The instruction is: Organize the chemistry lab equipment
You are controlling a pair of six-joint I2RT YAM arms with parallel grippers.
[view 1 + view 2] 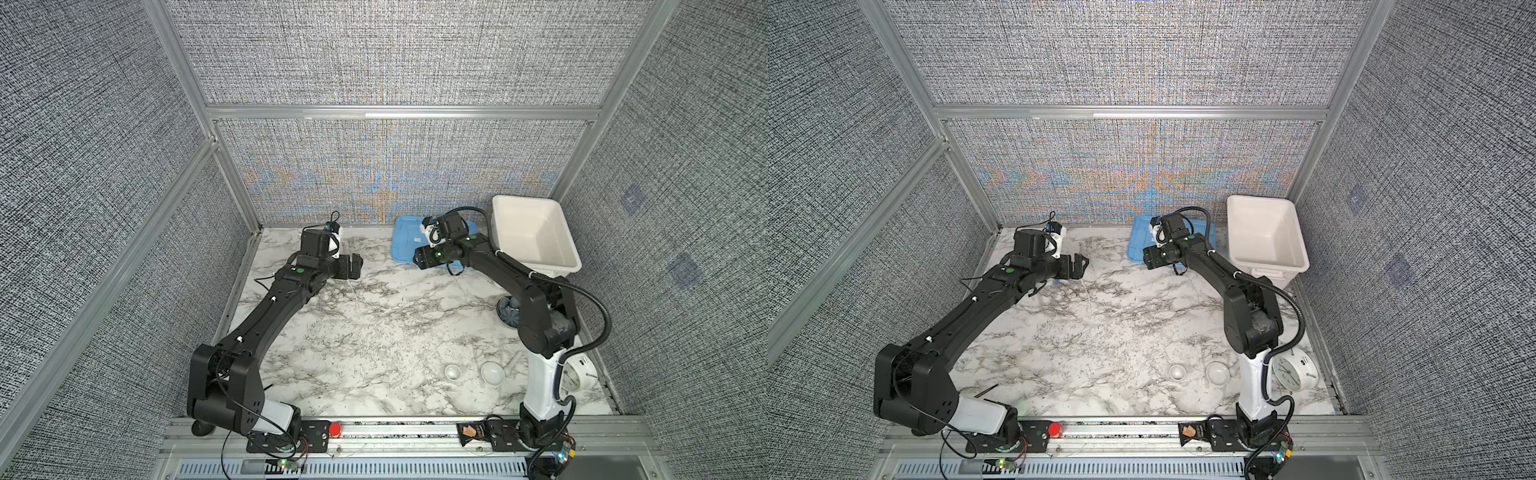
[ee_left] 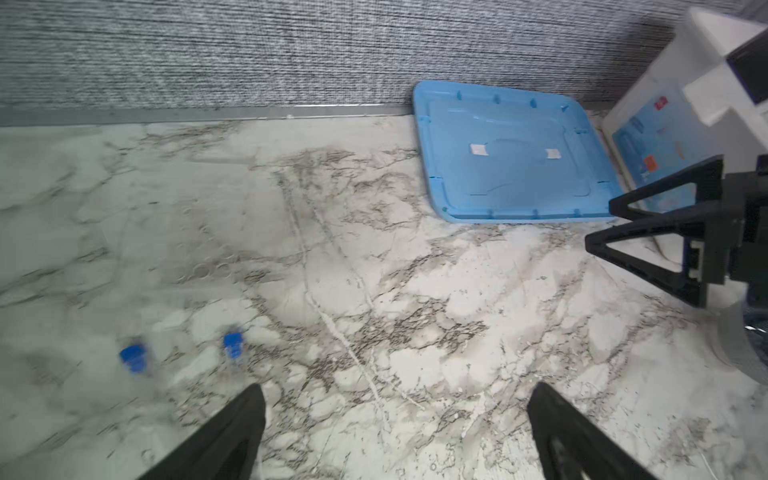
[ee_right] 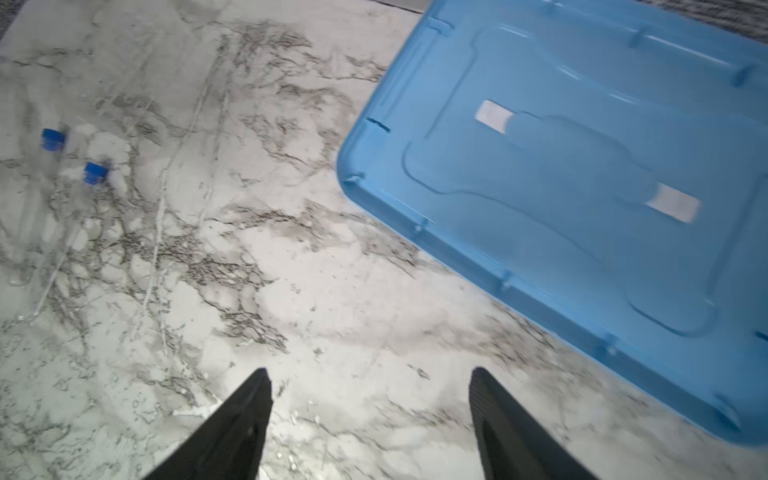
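**Tubes.** Two slim clear tubes (image 3: 25, 232) lie side by side on the marble table (image 1: 374, 332). Their long axes are nearly parallel, and both blue caps (image 3: 95, 172) sit at the end toward the back wall. The clear bodies almost vanish against the veining. In a top view only one cap (image 1: 1057, 281) shows, just beside the left arm's wrist.

**Bowls and pestle.** Near the front right, two small round white bowls (image 1: 453, 371) stand mouth up, close together but apart, showing plain white insides. A short white pestle (image 1: 515, 359) lies slantwise just beside the larger bowl.

**Containers.** A white bin (image 1: 552, 232) stands in the far right corner; what shows of its inside is bare white wall. A blue lid (image 1: 403, 243) lies flat on the table beside it and carries two pale patches. A white alarm clock (image 1: 1293, 370) sits by the right arm's base.

**Grippers.** The left gripper (image 2: 395, 390) has its jaws spread wide, holding nothing, near the tubes. The right gripper (image 3: 370, 374) has its jaws spread with nothing between them, by the lid's edge.
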